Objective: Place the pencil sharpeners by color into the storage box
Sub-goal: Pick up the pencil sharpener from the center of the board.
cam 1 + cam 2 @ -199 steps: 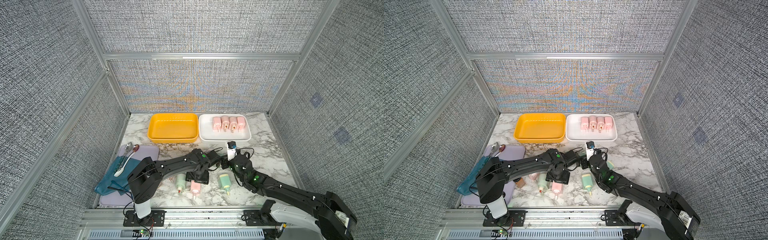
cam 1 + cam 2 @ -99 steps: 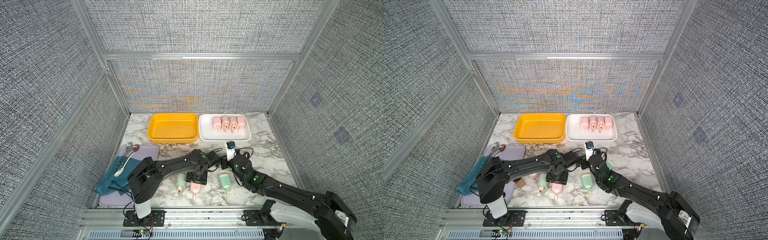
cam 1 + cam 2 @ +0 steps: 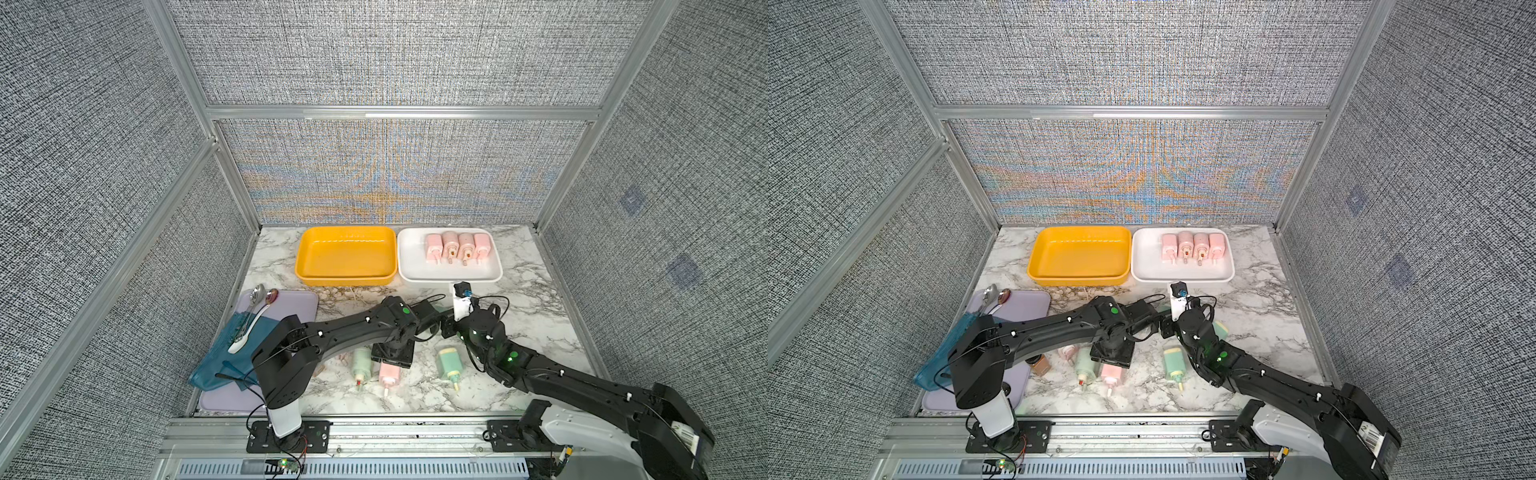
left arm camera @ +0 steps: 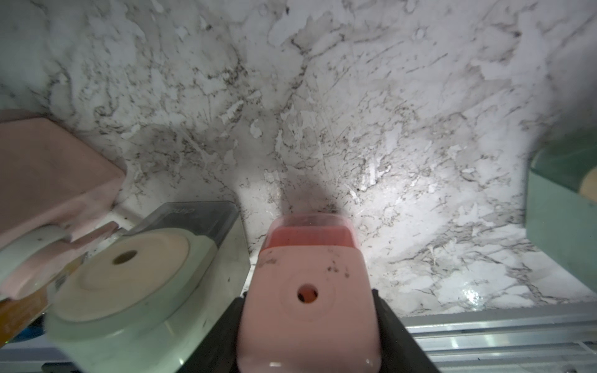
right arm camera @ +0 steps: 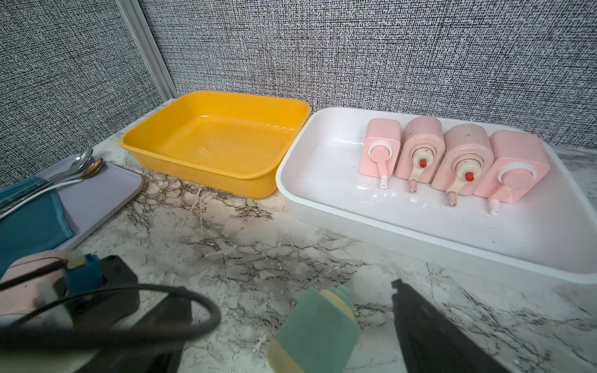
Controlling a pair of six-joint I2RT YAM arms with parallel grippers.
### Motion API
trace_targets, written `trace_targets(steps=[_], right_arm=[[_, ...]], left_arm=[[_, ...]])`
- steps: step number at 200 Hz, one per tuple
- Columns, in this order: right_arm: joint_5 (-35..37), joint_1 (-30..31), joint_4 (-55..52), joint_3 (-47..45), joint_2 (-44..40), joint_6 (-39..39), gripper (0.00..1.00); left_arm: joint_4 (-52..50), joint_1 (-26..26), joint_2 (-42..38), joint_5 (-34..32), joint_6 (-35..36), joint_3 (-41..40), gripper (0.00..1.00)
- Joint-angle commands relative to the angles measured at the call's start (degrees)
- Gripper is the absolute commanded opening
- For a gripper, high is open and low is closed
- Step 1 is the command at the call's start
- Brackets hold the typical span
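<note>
My left gripper [image 4: 307, 300] points down near the table's front, its jaws shut against both sides of a pink pencil sharpener [image 3: 389, 374] lying on the marble. A mint green sharpener [image 3: 360, 362] lies right beside it, and another green one [image 3: 449, 362] lies further right. A second pink sharpener [image 3: 1066, 352] shows partly under the left arm. My right gripper [image 3: 455, 328] hangs open at mid table, over a green sharpener [image 5: 315, 329] that touches neither jaw. Several pink sharpeners [image 3: 457, 247] stand in a row in the white storage box [image 3: 415, 272]. The yellow storage box [image 3: 345, 276] holds nothing.
A lilac tray [image 3: 291, 303] at the left carries a teal cloth [image 3: 232, 353] and spoons [image 3: 255, 299]. A small brown jar [image 3: 1040, 365] stands beside the left arm. The two arms nearly meet at mid table. Aluminium frame rails edge the table.
The left jaws have closed in onto the pink sharpener. Both arms have stayed almost where they were, and the right gripper is as wide as before.
</note>
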Motion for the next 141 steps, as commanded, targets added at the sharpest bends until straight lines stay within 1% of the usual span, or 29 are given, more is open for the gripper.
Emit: trace_targets(steps=[1, 28, 43, 79, 102, 141], right_arm=[[2.6, 0.0, 2.9, 0.0, -0.6, 0.6, 0.99], [8.0, 0.0, 2.1, -0.1, -1.0, 1.9, 0.99], [9.8, -0.2, 1.5, -0.2, -1.0, 2.1, 0.99], [10.3, -0.8, 0.7, -1.0, -0.6, 1.0, 0.99], [8.1, -1.0, 1.2, -2.2, -1.0, -2.6, 0.99], [-0.4, -1.0, 6.3, -5.9, -3.3, -8.8, 0.99]], left_arm=[[-2.3, 0.1, -0.9, -3.0, 2.3, 1.5, 0.00], [-2.4, 1.0, -1.2, -3.6, 4.4, 3.7, 0.00], [-2.2, 1.9, -1.2, -4.0, 5.6, 5.1, 0.00], [0.3, 5.2, -1.6, -4.5, 7.2, 8.1, 0.00], [3.4, 7.7, -2.5, -4.1, 6.2, 9.2, 0.00], [8.3, 11.0, -4.3, -5.3, 1.2, 10.3, 0.00]])
